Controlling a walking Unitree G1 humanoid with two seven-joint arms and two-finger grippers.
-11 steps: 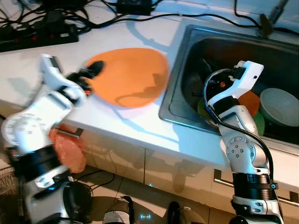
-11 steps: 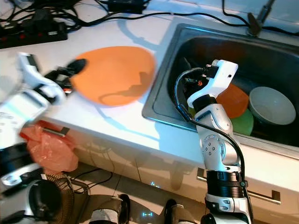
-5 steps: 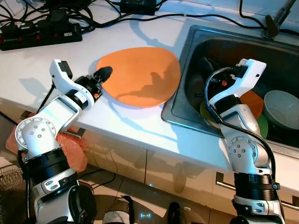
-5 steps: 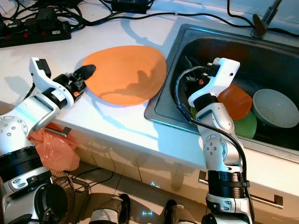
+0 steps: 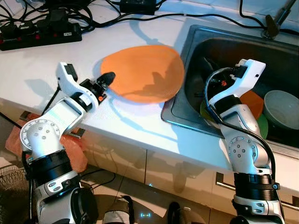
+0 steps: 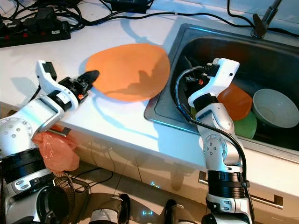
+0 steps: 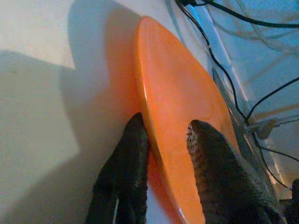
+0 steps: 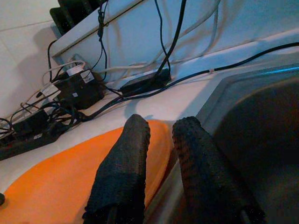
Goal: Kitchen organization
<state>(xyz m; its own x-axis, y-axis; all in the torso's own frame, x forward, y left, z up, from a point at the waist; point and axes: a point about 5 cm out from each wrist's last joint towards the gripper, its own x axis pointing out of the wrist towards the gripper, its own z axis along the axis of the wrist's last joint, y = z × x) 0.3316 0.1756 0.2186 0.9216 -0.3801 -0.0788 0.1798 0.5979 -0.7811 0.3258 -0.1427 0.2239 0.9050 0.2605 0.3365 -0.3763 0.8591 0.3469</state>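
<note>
A large orange plate (image 5: 144, 73) is found on the white countertop (image 5: 42, 65), its far edge lying just beside the rim of the steel sink (image 5: 180, 109), which sits at 3 o'clock from it. The plate is held at its 9 o'clock edge by the left gripper (image 7: 161, 149). In the left wrist view the plate's rim is seen pinched between the two black fingers (image 7: 128, 163), one under the rim against the countertop and one on the upper face; the gap between them is narrow, no wider than the rim itself. The gripped edge appears raised off the surface, with a shadow cast beneath it.

The right gripper (image 8: 159, 154) is positioned above the sink basin, at roughly 3 o'clock from the plate. Its two fingers are seen close together, with only a slim gap, and nothing is held between them. The orange plate and the sink edge are visible beyond its fingertips.

Inside the sink, at 3 o'clock from the right arm, a pale bowl (image 5: 280, 106), a smaller orange dish (image 5: 252, 100) and a green dish (image 5: 258, 125) are noted, stacked or overlapping; exact contact cannot be told.

A black power strip (image 5: 39, 37) with tangled cables (image 5: 154, 16) is recorded along the back of the countertop, at 11 o'clock from the plate. A reddish plastic bag (image 5: 70, 149) hangs below the counter edge, beside the left arm.
</note>
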